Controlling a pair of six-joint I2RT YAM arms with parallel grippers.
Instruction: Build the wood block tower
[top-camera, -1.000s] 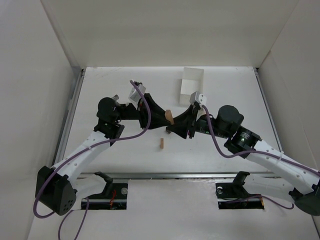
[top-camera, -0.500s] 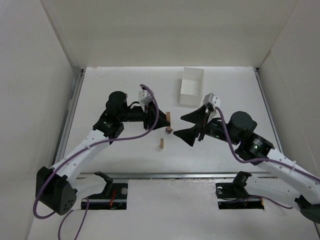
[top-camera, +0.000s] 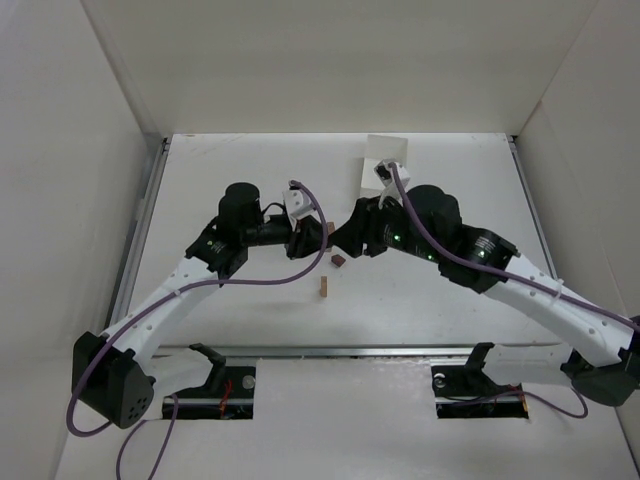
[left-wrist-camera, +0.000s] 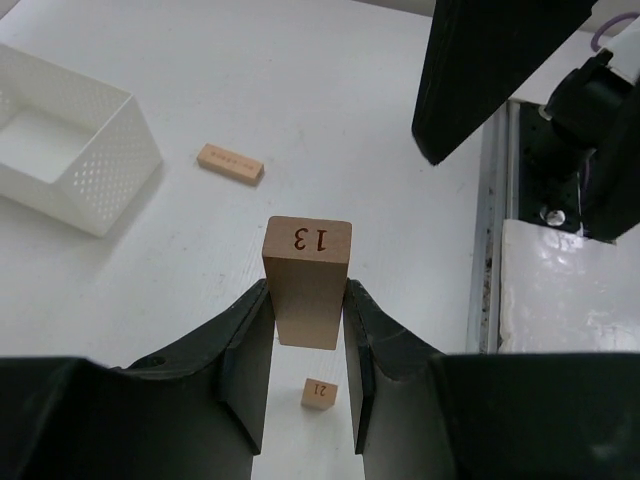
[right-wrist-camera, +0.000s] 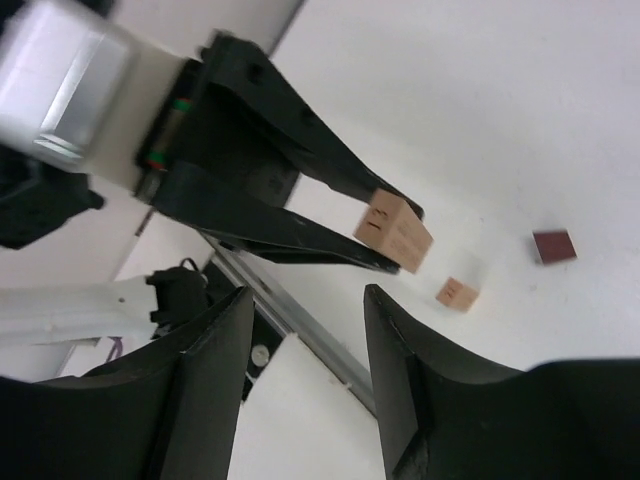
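Left fingers clamp a light tan rectangular wooden block (numbered 13), its long axis running across their tips. Right fingers, apart and empty, open toward it.

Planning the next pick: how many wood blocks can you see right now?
4. Held tan block in the left gripper; upright tan block and dark block on the table nearby; flat tan block near the white box. More may be hidden.
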